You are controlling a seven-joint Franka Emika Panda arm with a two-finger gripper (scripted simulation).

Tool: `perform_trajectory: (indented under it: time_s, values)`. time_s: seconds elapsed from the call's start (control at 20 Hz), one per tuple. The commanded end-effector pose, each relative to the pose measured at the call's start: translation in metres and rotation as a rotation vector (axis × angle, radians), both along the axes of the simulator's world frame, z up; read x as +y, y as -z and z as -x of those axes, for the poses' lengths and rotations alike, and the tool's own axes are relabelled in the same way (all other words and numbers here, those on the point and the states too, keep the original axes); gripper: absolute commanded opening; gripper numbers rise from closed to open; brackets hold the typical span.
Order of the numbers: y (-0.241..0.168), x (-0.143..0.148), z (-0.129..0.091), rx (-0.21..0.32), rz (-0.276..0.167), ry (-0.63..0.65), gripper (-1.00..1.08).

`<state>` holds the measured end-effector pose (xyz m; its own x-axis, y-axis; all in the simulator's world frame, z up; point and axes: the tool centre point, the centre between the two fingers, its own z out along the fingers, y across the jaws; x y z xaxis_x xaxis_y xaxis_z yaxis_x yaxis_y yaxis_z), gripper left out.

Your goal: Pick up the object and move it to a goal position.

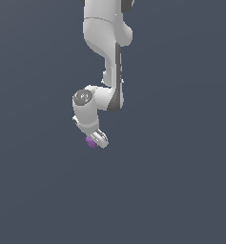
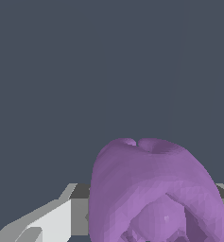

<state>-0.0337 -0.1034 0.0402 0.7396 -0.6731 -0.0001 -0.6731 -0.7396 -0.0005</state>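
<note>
Purple object [image 2: 153, 191] fills the near field of the wrist view: lumpy, rounded, dimple on its crown, sitting right up against the gripper [image 2: 146, 222]. One light-grey finger [image 2: 47, 222] shows beside it; the opposite finger is mostly hidden behind the object.

Exterior view: the arm [image 1: 102, 62] hangs down the middle of the frame, and the object [image 1: 90, 141] is a small purple blob at the gripper [image 1: 96, 140] tip, one finger visible to the right of it. Reads as closed on the object, though actual pad contact can't be confirmed at this resolution.

No desk edges or corners in either view, just flat grey backdrop, so I can't place the object against the desk or say whether it's lifted or on the surface. No goal marker visible either.

Risks from here:
- Rounded, uneven surface means little pad contact; it could roll or squirt out under a fast move or hard stop.
- Object sits at the fingertips, not deep in the jaws, so there's little margin if it shifts.
- With the object blocking the wrist camera, a slip would be hard to catch from that view.
</note>
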Motion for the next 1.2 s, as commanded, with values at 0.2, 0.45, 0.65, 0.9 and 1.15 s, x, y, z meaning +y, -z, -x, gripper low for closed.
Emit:
perform_trajectory:
  time_s: [0.2,0.45,0.65,0.9,1.15]
  values:
    - [0.001,-0.001,0.0,0.0,0.001,0.001,-1.0]
    - [-0.004,0.002,-0.003,0.0,0.0,0.001,-1.0]
    - [-0.014,0.008,-0.011,0.0,0.0,0.001,-1.0]
    - [-0.038,0.022,-0.028,0.0,0.001,0.001,-1.0]
    - [-0.069,0.04,-0.051,0.0,0.002,0.001,-1.0]
